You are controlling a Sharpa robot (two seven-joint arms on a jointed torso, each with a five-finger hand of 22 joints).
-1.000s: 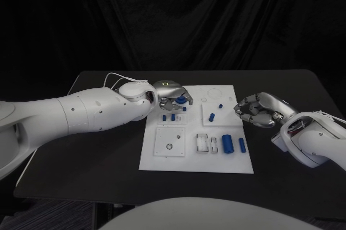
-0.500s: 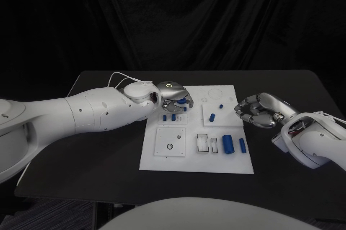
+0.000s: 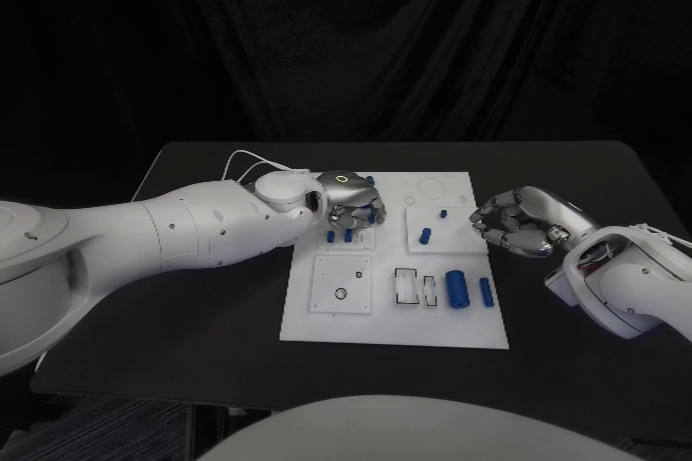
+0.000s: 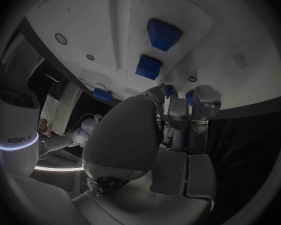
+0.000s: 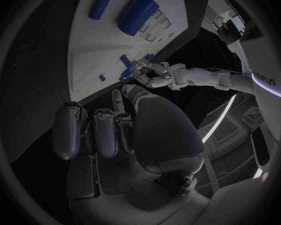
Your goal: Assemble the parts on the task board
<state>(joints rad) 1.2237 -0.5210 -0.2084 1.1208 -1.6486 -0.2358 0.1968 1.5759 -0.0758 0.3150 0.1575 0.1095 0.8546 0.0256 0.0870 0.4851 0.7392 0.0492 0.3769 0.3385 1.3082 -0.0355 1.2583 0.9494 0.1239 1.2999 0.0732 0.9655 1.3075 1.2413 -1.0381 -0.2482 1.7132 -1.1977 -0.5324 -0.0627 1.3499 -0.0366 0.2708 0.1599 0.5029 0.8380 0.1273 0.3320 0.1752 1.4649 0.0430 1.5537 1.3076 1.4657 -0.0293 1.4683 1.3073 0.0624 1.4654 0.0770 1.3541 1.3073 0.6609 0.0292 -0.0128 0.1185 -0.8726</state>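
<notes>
The white task board (image 3: 325, 316) lies mid-table. My left hand (image 3: 351, 203) hovers over its far left corner with fingers curled, and a small blue part (image 4: 170, 89) shows pinched between its fingertips. Two blue pegs (image 3: 338, 236) stand just nearer than that hand; the left wrist view shows blue blocks (image 4: 162, 34) standing in the board (image 4: 115, 25). My right hand (image 3: 512, 221) hangs at the board's right edge, fingers curled in, with nothing seen in it. A thick blue cylinder (image 3: 454, 288) and a thin blue rod (image 3: 485, 291) lie near the front right.
A blue piece (image 3: 427, 233) and a tiny blue pin (image 3: 441, 213) stand on the raised square plate near my right hand. White slot frames (image 3: 405, 286) and a plate with a ring (image 3: 340, 281) sit at the front. Black table (image 3: 202, 311) surrounds the board.
My left hand has shifted slightly right and toward the board's near edge and turned, closing its fingers tighter round the blue part. The right hand has stayed put.
</notes>
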